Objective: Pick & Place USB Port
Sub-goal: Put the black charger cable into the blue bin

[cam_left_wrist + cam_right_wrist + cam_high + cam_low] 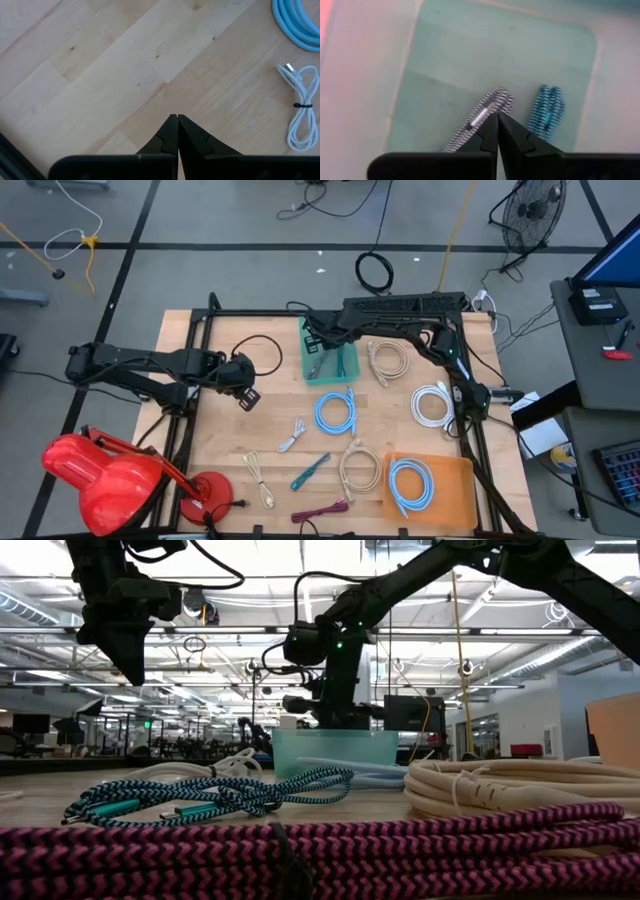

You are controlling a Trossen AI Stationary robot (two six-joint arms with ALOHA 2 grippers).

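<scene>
Now grey cable (480, 117) diagonal in bin (445, 55)

Both arms are matte black, jointed and boxy, with black cables looping off them, small green lights glowing on the right arm (335, 640), and each claw (177, 131) ending in tapered, notched black fingers.

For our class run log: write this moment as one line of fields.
left gripper: shut, empty, above bare table | right gripper: shut, over green bin | in bin: grey cable, teal cable

Bright even overhead light, soft shadows, glaring ceiling strips behind backlit arms, blurred foreground cables, hazy right wrist view
</scene>
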